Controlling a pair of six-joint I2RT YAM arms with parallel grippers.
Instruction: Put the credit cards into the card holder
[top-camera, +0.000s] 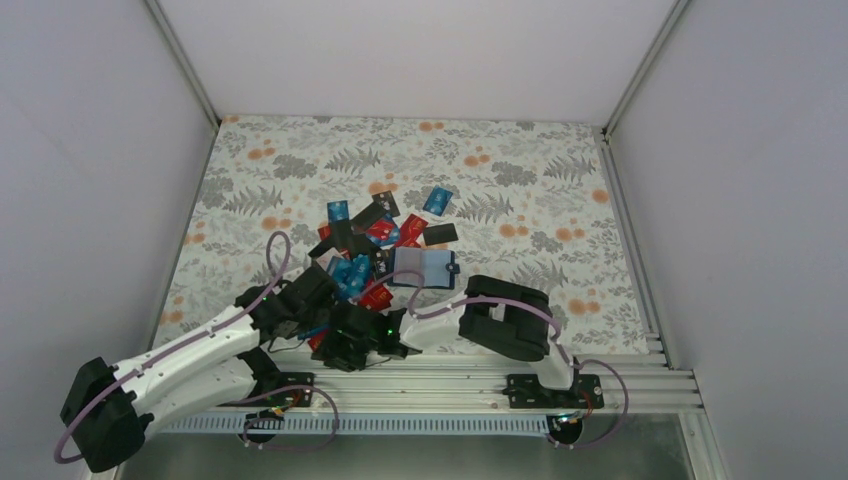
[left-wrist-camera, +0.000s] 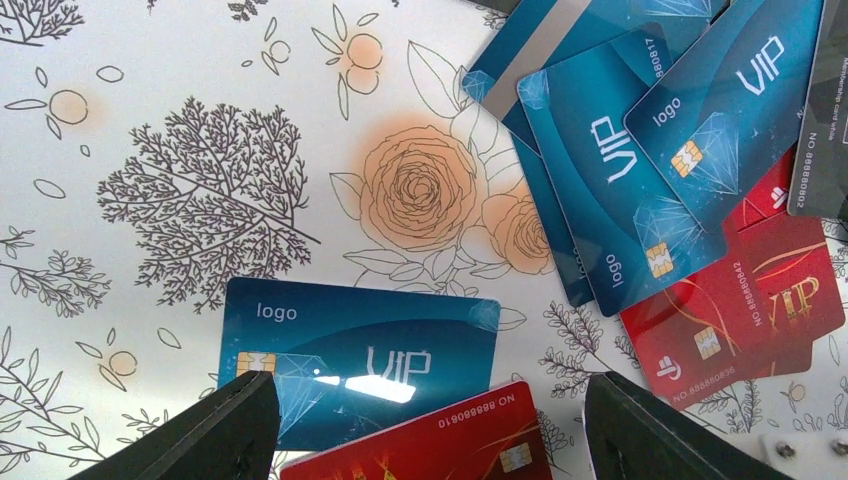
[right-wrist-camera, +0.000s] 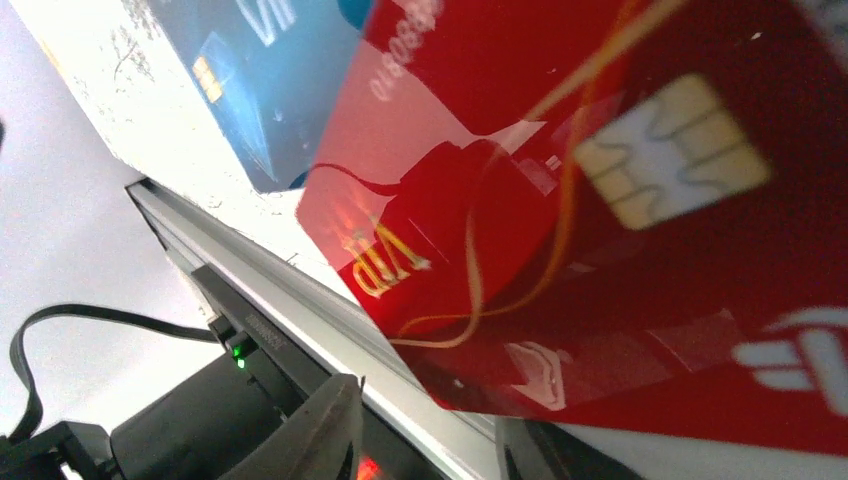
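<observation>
Right gripper (right-wrist-camera: 430, 440) hovering at the tabletop's (top-camera: 300, 170) near edge, red card (right-wrist-camera: 600, 250) crowding its view, grip impossible to tell, left gripper (left-wrist-camera: 425, 390) hanging wide open and empty over scattered red, blue and black credit cards (top-camera: 365, 250), navy card holder (top-camera: 423, 267) lying open mid-tabletop, touching the pile's right side.

Red and blue credit cards (left-wrist-camera: 640, 170); floral-print table (top-camera: 300, 160).

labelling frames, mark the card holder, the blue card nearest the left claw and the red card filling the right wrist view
card holder (top-camera: 422, 267), top view, its open blue inside
blue card (left-wrist-camera: 398, 360), left wrist view, its VIP lettering
red card (right-wrist-camera: 670, 150), right wrist view, its chip
</observation>
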